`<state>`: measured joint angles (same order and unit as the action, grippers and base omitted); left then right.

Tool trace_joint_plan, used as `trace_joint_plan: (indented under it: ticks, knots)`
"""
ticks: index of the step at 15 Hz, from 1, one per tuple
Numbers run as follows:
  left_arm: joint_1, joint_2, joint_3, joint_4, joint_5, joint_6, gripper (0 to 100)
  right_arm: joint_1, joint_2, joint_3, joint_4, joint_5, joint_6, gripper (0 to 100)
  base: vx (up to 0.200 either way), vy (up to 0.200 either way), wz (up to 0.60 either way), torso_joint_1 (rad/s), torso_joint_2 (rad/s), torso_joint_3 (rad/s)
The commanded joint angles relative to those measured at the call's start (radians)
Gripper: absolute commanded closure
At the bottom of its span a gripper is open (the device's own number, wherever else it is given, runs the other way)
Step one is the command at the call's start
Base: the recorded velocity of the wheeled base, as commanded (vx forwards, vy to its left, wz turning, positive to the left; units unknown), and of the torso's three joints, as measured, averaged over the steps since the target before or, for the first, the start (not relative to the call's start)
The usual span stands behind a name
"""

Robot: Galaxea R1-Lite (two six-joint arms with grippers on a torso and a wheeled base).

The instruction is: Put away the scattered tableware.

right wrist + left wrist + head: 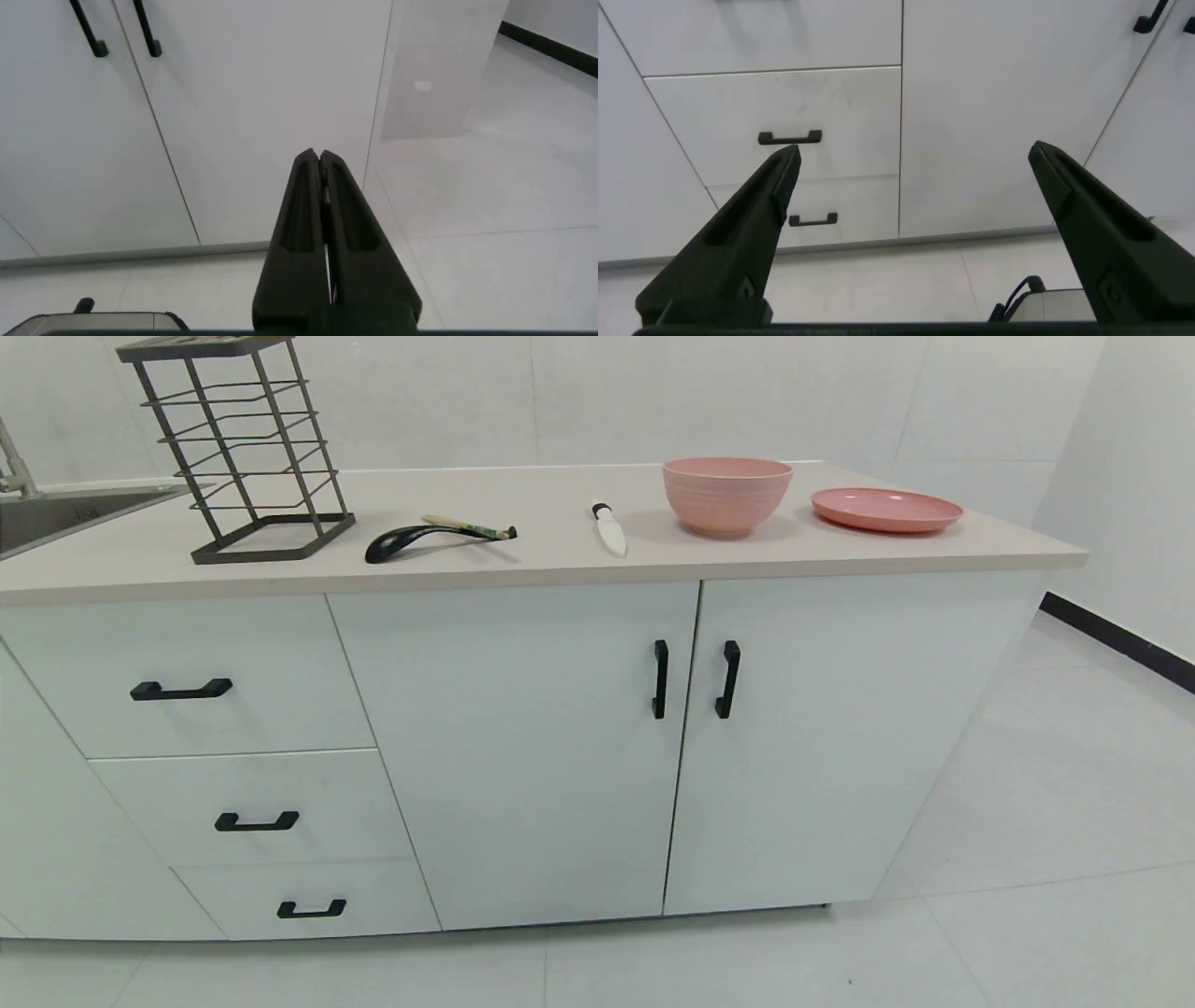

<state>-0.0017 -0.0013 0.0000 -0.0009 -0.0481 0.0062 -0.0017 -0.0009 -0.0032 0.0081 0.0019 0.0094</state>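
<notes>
Left gripper (915, 149) splayed — right gripper (320, 155) closed

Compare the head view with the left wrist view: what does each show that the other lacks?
Head view adds: the beige countertop carrying a round pink bowl, a flat pink plate, a white-bladed knife, a black ladle and a dark wire rack. Left wrist view adds: the left tool, jaws wide open, low before the cabinet. Both share: white drawer fronts with black bar handles and the white cabinet door.
</notes>
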Motion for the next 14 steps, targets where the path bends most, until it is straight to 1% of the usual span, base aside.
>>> trace_joint_plan:
  ticks: [1,2,3,4,5,6,8,9,10,11,14]
  knots:
    - [0.000,0.001,0.000,-0.001,0.001,0.000,0,0.000,0.001,0.002,-0.008,0.003,-0.005,100,0.000,0.000,0.00,0.000,0.00,0.000]
    - [0.000,0.001,0.000,-0.001,0.001,0.000,0,0.000,0.001,-0.001,-0.051,0.003,0.003,100,0.000,0.000,0.00,0.000,0.00,0.000]
    - [0.000,0.001,0.000,-0.001,-0.001,0.000,0,0.000,0.001,-0.054,-0.154,-0.003,0.000,100,0.000,0.000,0.00,0.000,0.00,0.000]
    - [0.000,0.001,0.000,0.001,-0.001,0.000,0,0.000,0.001,-0.084,-0.135,0.004,-0.009,100,0.000,0.000,0.00,0.000,0.00,0.000]
    - [0.000,0.001,0.000,-0.001,-0.001,0.000,0,0.000,0.001,-0.097,-0.086,0.040,-0.014,100,0.000,0.000,0.00,0.000,0.00,0.000]
    - [0.002,0.001,0.000,0.001,-0.001,0.000,0,0.002,0.002,-0.120,-0.028,0.115,-0.012,100,0.000,0.000,0.00,0.000,0.00,0.000]
    - [0.000,0.001,0.000,-0.001,-0.001,0.000,0,0.005,0.081,-0.189,0.032,0.190,-0.012,100,0.000,0.000,0.00,0.000,0.00,0.000]
    - [0.000,0.001,0.000,-0.001,-0.001,0.000,0,0.019,0.165,-0.236,0.039,0.239,-0.012,100,0.000,0.000,0.00,0.000,0.00,0.000]
    - [0.000,0.001,0.000,-0.001,-0.001,0.000,0,0.031,0.239,-0.259,0.038,0.259,-0.014,100,0.000,0.000,0.00,0.000,0.00,0.000]
    - [0.000,0.001,0.000,-0.001,-0.001,0.000,0,0.042,0.298,-0.268,0.026,0.260,-0.014,0,0.000,0.000,0.00,0.000,0.00,0.000]
    - [0.002,0.001,0.000,-0.001,-0.001,-0.002,0,0.106,0.464,-0.267,-0.076,0.263,-0.015,0,0.000,0.000,0.00,0.000,0.00,0.000]
